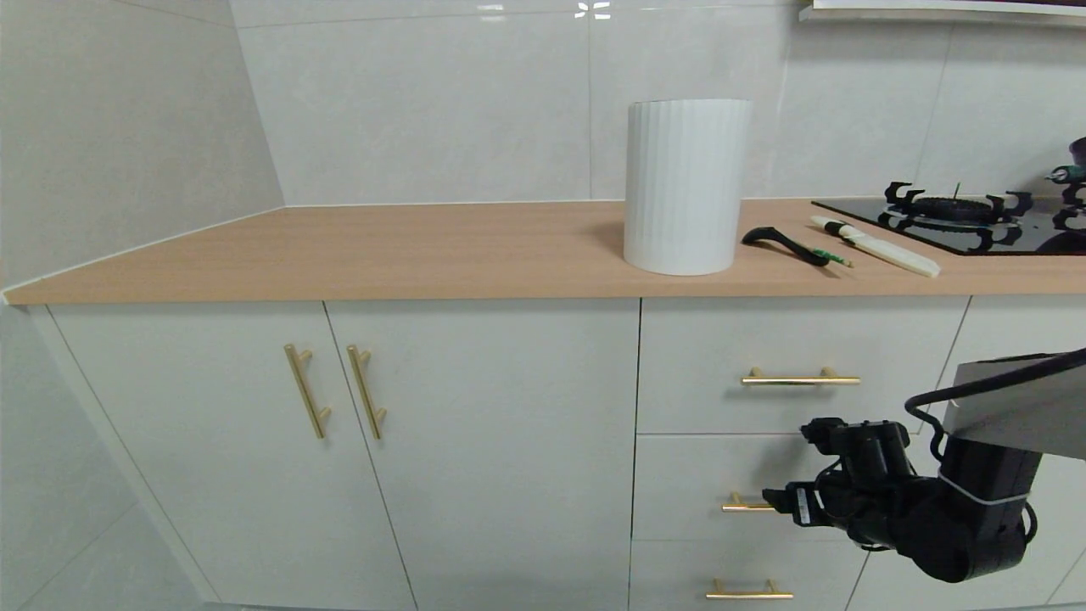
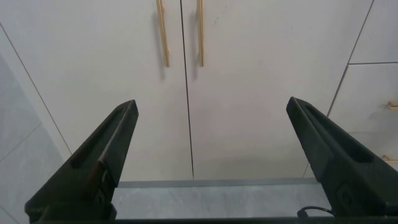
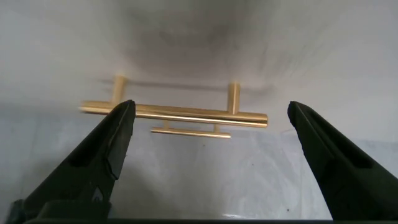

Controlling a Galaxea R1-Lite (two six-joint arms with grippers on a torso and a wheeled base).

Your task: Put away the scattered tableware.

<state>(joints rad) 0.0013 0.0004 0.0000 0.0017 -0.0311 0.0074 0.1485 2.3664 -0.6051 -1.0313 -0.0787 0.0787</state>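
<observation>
Head view, lower right: my right claw (image 1: 789,465) gapes wide and empty at a drawer handle (image 1: 747,507), while the black utensil (image 1: 785,243) and white knife (image 1: 882,248) lie unstowed upper right.

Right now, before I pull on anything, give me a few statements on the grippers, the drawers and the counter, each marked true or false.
1. The right gripper is open and faces the handle of the middle drawer. True.
2. The middle drawer is already pulled out. False: it sits flush with the drawers above and below.
3. The white ribbed container stands upright on the counter. True.
4. The black-handled utensil is in the container. False: it lies on the counter beside it, on the stove side.
5. The left gripper is shut on a cabinet handle. False: it is open and empty, facing the double doors.
</observation>
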